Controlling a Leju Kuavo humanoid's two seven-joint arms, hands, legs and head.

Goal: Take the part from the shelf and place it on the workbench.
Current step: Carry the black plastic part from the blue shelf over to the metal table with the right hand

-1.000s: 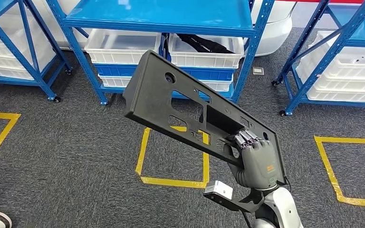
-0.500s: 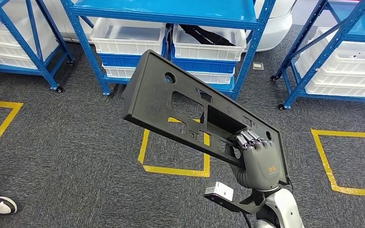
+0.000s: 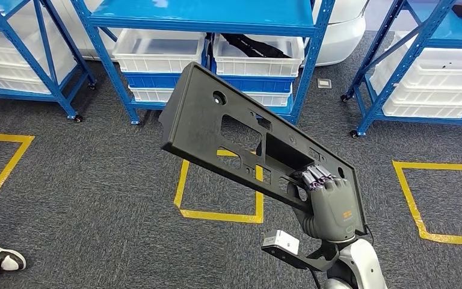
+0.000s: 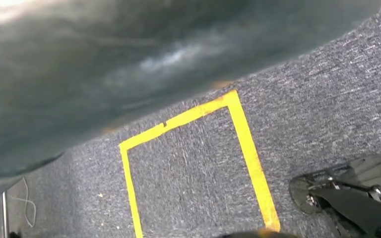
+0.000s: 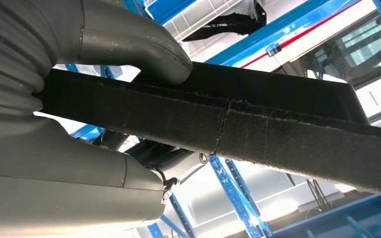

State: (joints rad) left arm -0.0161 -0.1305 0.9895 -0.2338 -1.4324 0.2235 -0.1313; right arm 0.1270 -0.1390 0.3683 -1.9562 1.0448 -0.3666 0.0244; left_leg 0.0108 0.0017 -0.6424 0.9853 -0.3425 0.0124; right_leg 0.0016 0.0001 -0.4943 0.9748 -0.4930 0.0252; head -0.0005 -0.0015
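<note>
One robot hand (image 3: pixel 331 205), the right, grips the part (image 3: pixel 246 144) by its lower end, aloft before the shelf (image 3: pixel 204 18). Carrying step; next, find the worktop.

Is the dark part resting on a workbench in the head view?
No: the right hand holds the dark part up in the air above the grey carpet, with no workbench under it.

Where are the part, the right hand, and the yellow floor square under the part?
part (image 3: pixel 216 129), head view, flat dark face near its upper end
right hand (image 3: pixel 328 201), head view, back of hand
yellow floor square (image 3: pixel 219 215), head view, near tape edge
</note>
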